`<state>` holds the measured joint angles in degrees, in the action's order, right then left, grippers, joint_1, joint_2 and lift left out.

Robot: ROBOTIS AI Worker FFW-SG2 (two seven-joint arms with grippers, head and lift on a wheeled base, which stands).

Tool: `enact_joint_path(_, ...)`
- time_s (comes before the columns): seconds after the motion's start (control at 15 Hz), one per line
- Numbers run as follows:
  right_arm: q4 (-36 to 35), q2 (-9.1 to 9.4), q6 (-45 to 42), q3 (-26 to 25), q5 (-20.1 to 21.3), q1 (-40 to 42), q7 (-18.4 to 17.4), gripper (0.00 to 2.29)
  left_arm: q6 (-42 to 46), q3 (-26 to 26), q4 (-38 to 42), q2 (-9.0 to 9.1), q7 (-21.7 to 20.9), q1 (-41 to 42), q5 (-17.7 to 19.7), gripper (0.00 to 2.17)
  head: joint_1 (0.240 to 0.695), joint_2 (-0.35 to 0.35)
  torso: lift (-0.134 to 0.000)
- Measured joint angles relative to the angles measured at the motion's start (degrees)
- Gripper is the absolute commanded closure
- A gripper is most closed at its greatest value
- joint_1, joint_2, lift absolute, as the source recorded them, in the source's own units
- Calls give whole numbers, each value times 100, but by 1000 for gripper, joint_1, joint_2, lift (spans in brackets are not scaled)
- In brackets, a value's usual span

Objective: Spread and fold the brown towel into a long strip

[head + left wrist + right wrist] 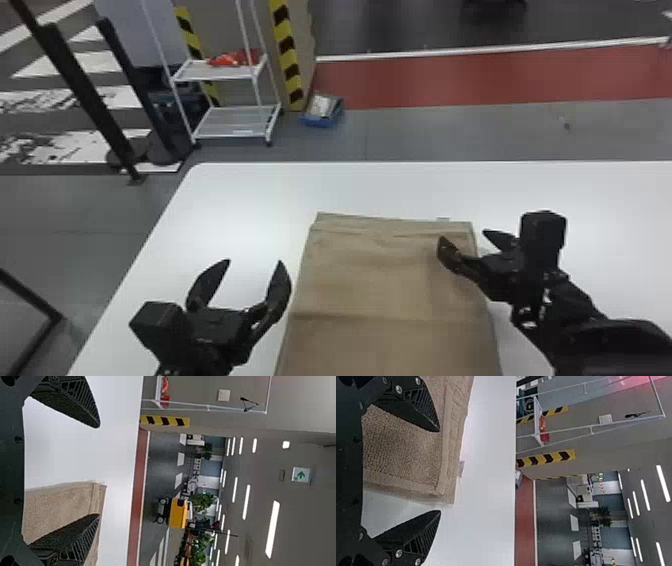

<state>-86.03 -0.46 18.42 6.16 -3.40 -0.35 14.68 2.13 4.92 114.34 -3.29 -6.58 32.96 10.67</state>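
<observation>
Across the white table (250, 195), the brown towel (390, 280) lies beside the left claw (254, 261) and partly below the right claw (463, 235), both wide (probably to pinch its edges).

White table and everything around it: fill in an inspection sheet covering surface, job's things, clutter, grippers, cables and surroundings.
Surface: white table, with a rounded far left corner.
Job's things: brown towel lying on the table, a crease running across it; a small tag sticks out at its far edge.
Clutter: nothing seen.
Left gripper: fingers open and unloaded, off the towel's left side.
Right gripper: fingers open, spread across the line of the towel's right edge near the far corner; no grip on the cloth.
Cables: nothing seen.
Surroundings: beyond the table, a white shelf cart with a red item on it, and a blue box on the floor.
</observation>
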Motion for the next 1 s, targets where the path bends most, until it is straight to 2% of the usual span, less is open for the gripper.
enact_joint_path(0.6, 269, 20, 165, 66, 57, -186, 211, 464, -16, -27, -45, -39, -10, -62, -13, 76, 695, 178, -113)
enact_joint_path(1.0, 202, 20, 193, 62, -17, -161, 211, 464, -16, -29, -43, -58, -19, -62, -13, 76, 695, 180, -113)
